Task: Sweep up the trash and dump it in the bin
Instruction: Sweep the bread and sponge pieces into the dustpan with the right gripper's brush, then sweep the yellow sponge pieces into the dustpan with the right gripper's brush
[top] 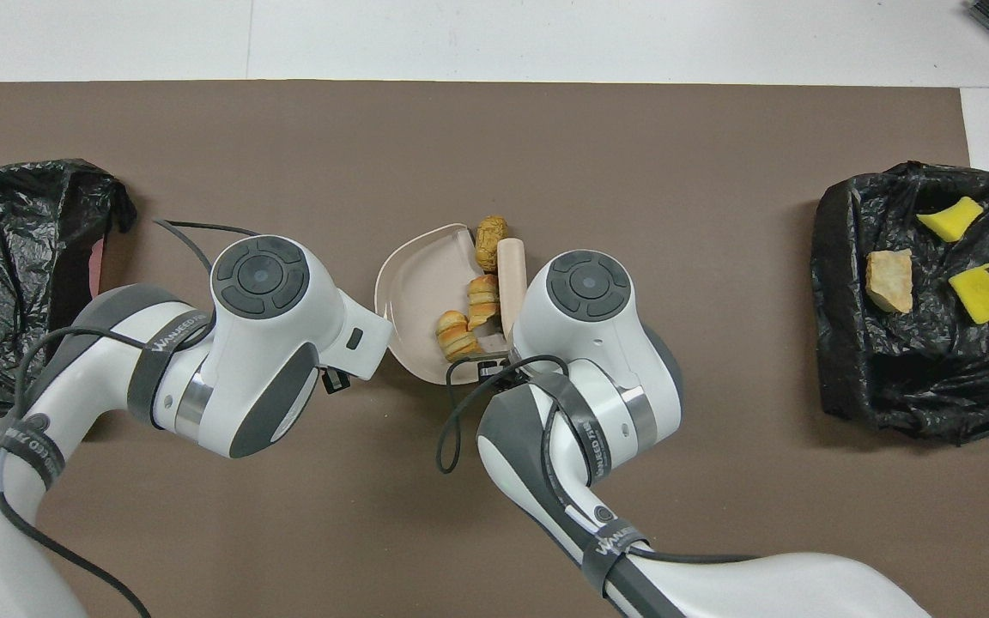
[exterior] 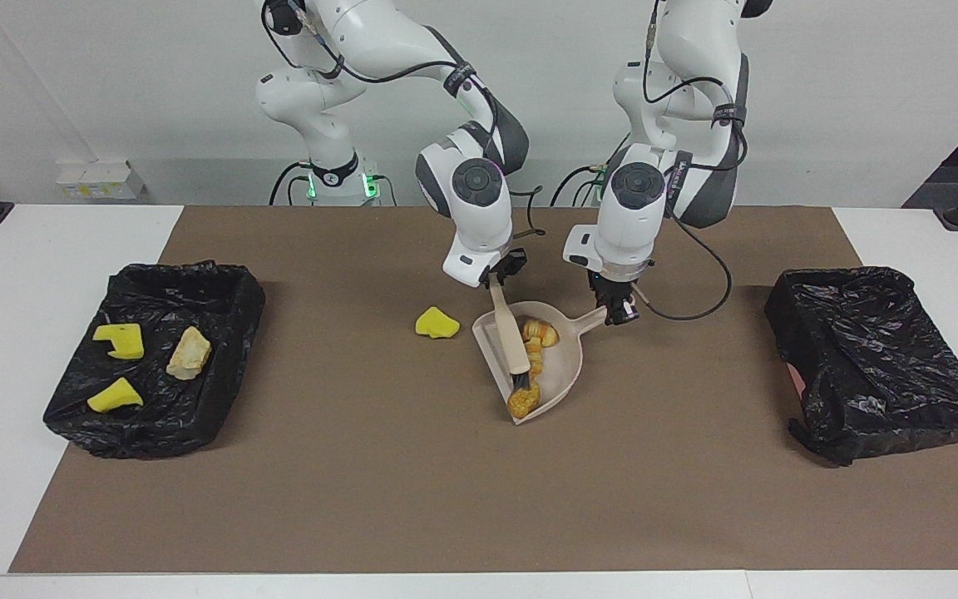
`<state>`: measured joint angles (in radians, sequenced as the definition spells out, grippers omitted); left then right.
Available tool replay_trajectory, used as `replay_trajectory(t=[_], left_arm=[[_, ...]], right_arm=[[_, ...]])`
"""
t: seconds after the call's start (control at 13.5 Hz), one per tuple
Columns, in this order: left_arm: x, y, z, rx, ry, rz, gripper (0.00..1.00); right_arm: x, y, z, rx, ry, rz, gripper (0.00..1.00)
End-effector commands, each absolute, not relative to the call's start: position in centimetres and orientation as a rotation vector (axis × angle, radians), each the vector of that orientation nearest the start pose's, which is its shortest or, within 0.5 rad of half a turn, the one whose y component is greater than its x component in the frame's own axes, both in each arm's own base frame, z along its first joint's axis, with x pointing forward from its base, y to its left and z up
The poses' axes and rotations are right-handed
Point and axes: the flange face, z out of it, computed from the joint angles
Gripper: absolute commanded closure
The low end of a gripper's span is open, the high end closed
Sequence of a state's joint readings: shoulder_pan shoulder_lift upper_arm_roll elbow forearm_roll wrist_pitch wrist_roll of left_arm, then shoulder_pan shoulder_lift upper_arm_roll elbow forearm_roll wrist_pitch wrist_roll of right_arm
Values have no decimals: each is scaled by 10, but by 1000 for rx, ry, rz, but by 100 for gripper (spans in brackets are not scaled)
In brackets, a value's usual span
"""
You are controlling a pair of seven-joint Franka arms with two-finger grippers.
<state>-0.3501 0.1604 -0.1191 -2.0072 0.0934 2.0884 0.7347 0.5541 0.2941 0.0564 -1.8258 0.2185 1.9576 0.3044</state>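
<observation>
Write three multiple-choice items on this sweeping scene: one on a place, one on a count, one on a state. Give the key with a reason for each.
1. Where does the lone yellow sponge chunk lie?
A. in the dustpan
B. on the brown mat beside the dustpan
C. in a bin

2. How many trash pieces lie in the bin at the right arm's end?
A. one
B. three
C. five

3. What does the right gripper hold?
A. nothing
B. a pastry
C. the brush

Key: 1 B, it sits on the mat, outside the dustpan. 2 B, two yellow chunks and a beige lump. 3 C, it is shut on the brush handle.
</observation>
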Motion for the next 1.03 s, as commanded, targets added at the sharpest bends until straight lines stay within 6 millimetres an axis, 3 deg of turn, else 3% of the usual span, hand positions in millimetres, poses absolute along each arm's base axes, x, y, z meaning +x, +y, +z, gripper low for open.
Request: replay_trajectory(t=[0.0,0.22,0.37,0.52,0.74,0.96], left_arm=[[515,-258,372,-2496,1784,84,100],[515,-257,372,-2503,1774,84,100],[517,-254,372,-2480,1806,77,100],[520,-253,373,-2347,1977,59,100],[519,-248,372,-2204,2097,130,100],[515,-246,373,-2144,2141,197,100]], right_arm=[[501,315,402,-2966,-307,422,100],[502,274,411,-3073,-281,495,100],[496,258,402,-3113,-126,546,100],[488,237,391,-3135,70,560,100],[461,213,368,-3140,155,535,100],[448,194,355,-3148,194,485,100]])
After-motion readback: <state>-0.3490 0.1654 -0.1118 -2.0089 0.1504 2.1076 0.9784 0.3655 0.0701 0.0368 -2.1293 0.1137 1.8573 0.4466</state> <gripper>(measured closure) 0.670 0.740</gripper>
